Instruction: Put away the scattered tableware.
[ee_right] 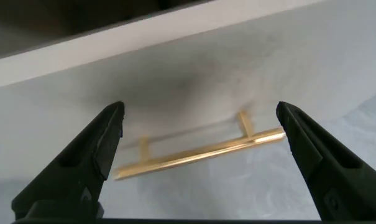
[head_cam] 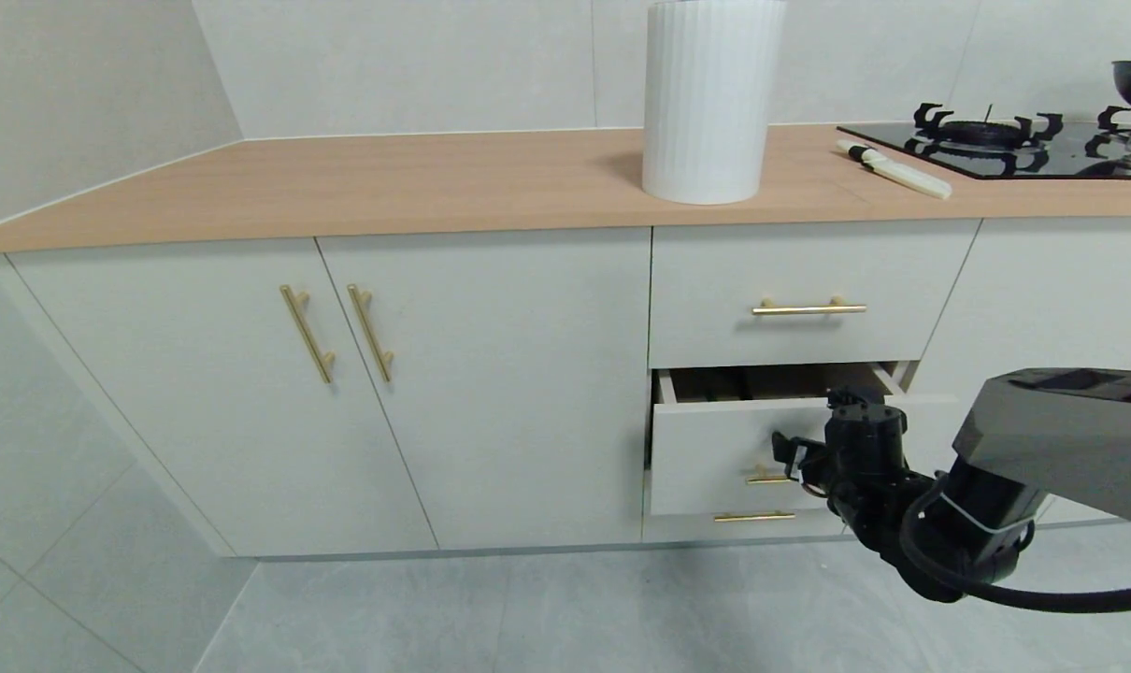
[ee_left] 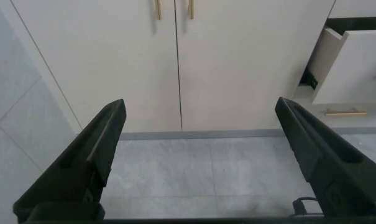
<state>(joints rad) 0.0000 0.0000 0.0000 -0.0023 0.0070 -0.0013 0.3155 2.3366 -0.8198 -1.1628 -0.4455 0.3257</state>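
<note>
My right hand [ee_right: 200, 115] is spread wide and released, right up at the gold handle [ee_right: 200, 151] of the part-open middle drawer [head_cam: 715, 439], gripping nothing. My left hand [ee_left: 200, 109] is also spread and empty, low over the floor [ee_left: 194, 168], facing the cabinet doors [ee_left: 237, 62]. The white utensil [head_cam: 893, 169] lies on the bench [head_cam: 388, 187] between the ribbed white canister [head_cam: 706, 98] and the stove [head_cam: 995, 140], well apart from the drawer.

L gripper [ee_left: 200, 104] spread, cab doors [ee_left: 237, 62], drawer [ee_left: 362, 65] ajar
</note>
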